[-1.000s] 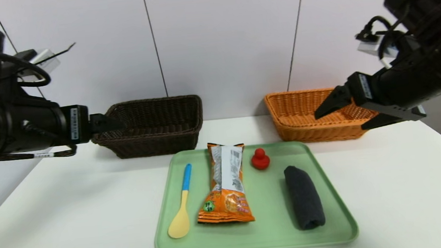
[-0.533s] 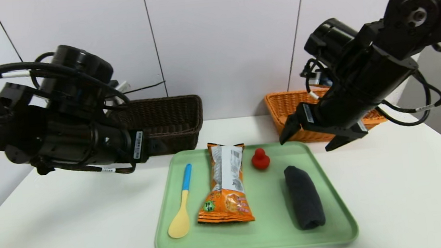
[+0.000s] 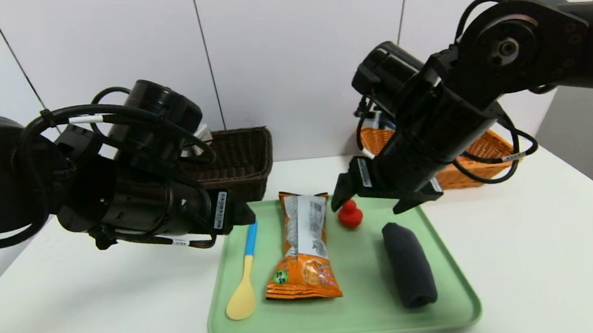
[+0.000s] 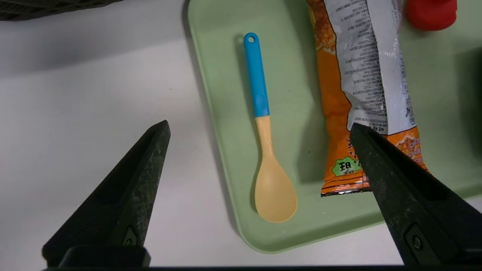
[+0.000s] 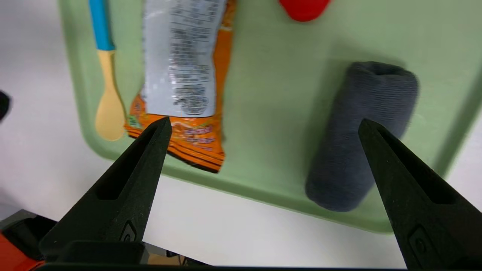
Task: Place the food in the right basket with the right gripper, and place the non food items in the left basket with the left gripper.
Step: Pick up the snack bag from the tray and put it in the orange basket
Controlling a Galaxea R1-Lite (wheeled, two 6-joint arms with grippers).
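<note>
fingers spread wide on left gripper (image 4: 260, 130) and right gripper (image 5: 263, 126), both empty above tray (image 3: 342, 321).

Snack bag (image 4: 361, 94) print, seemingly illegible

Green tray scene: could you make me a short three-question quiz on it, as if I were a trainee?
1. True or false: the spoon lies on the green tray, beside the snack packet.
2. Which thing lies nearest the tray's right edge? A) spoon B) rolled grey cloth C) snack packet
3. Fill in: both the left hand and the right hand are ____ and hold nothing.

Key:
1. True.
2. B; the red toy sits between packet and cloth, toward the orange basket.
3. Open; the dark basket stands behind the left one.
</note>
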